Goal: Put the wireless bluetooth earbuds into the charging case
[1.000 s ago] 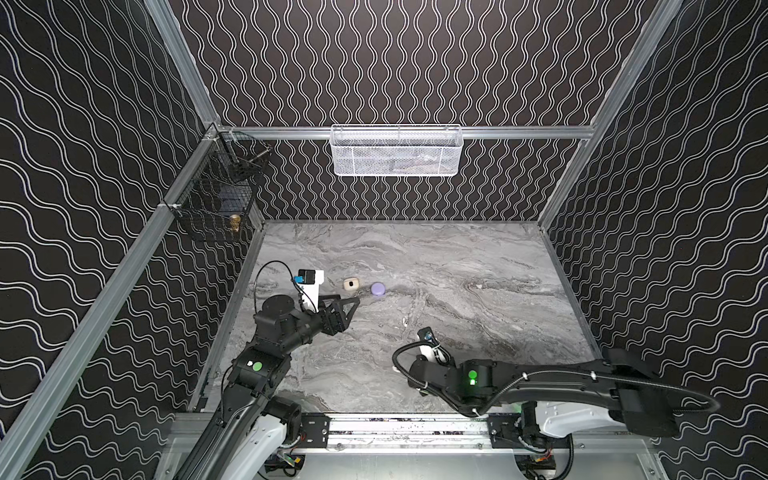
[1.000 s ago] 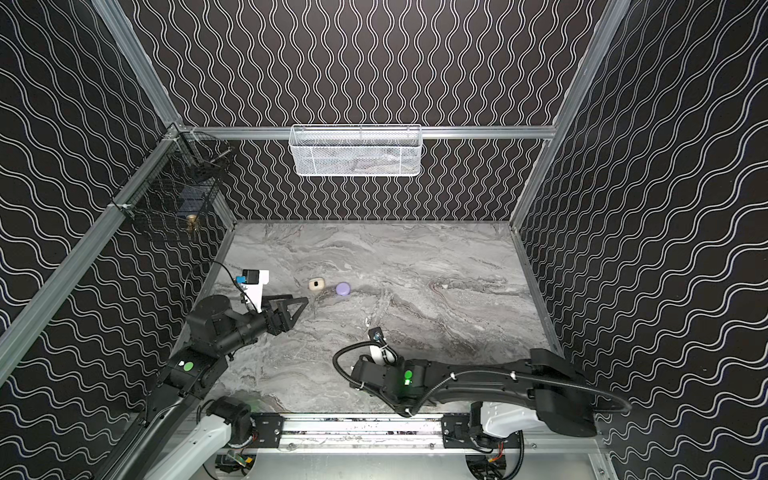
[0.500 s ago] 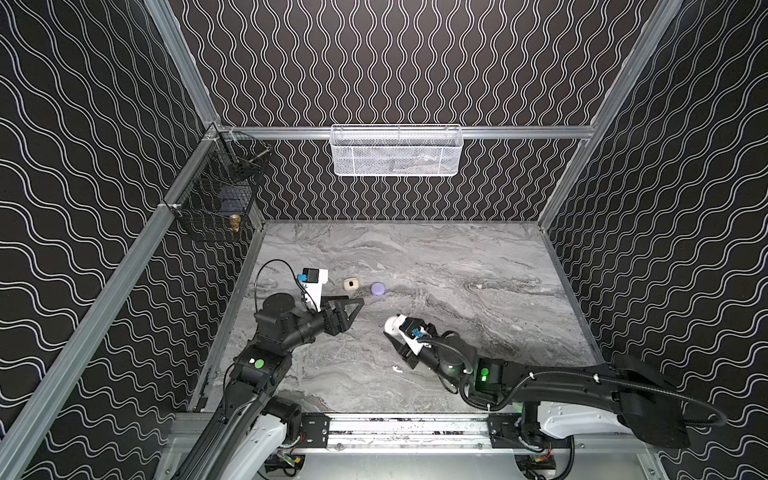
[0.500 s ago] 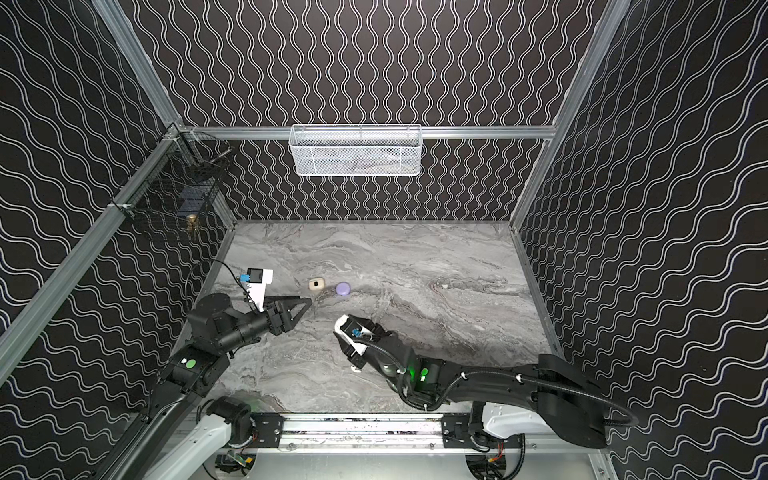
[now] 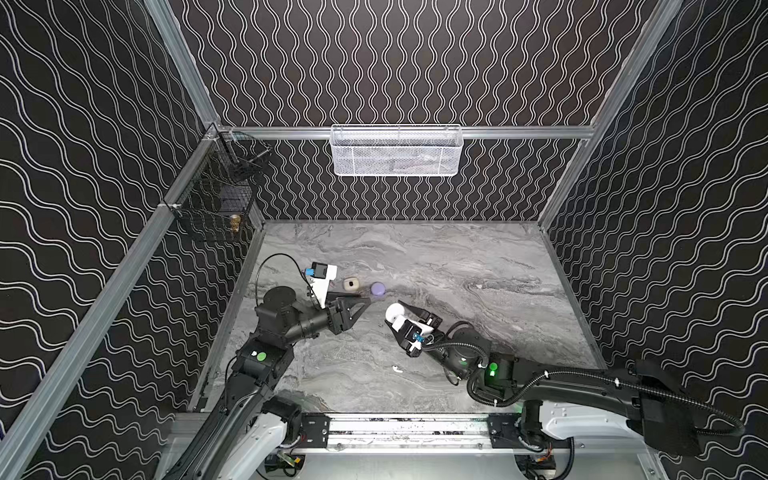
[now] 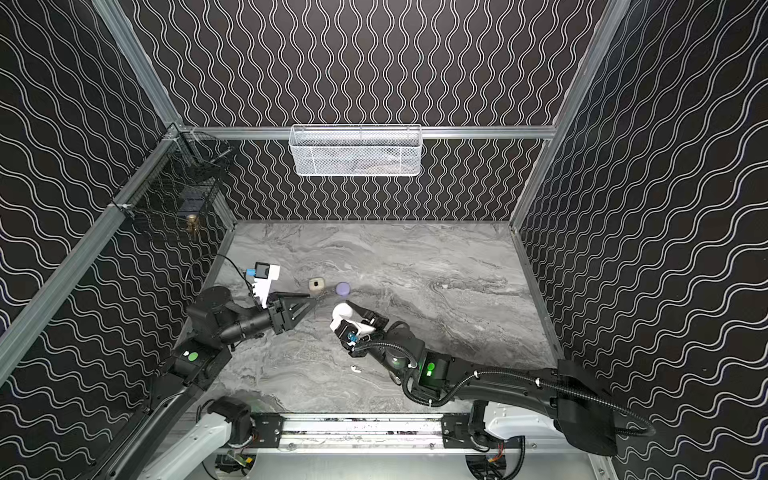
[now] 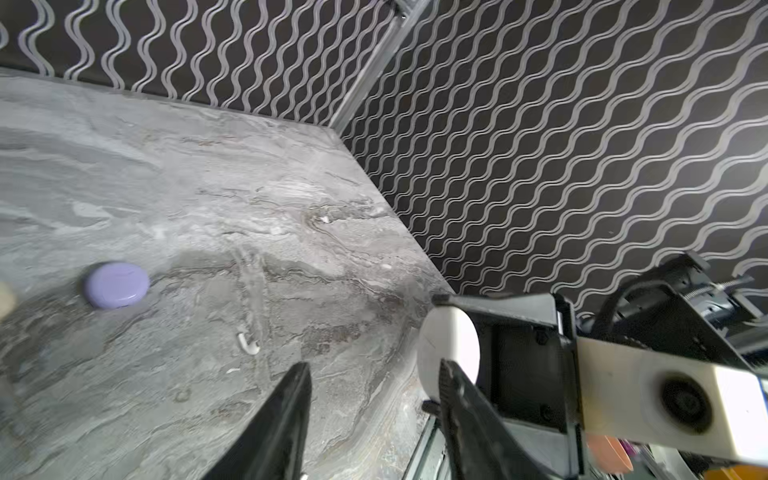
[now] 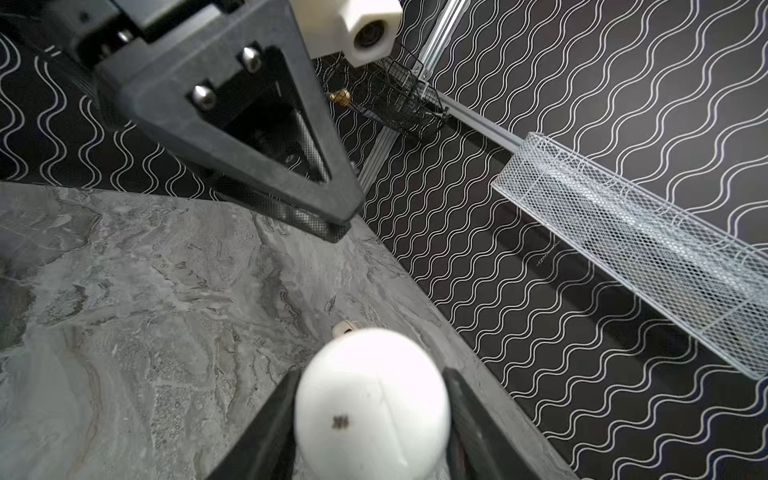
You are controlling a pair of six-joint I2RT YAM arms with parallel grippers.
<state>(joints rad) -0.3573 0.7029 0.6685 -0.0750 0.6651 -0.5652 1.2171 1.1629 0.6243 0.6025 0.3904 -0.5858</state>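
Even diffuse top light, soft shadows on table [image 5: 457, 266]. White case [image 8: 372, 399] between the jaws blown out, blurry. Wrist-view edges warped.

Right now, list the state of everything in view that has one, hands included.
right hand: shut on the white case.
white case: closed, held in the right hand.
left hand: open, empty.
purple case: closed, on the table.
beige case: on the table, open or closed unclear.
white earbud: loose on the table, outside any case.
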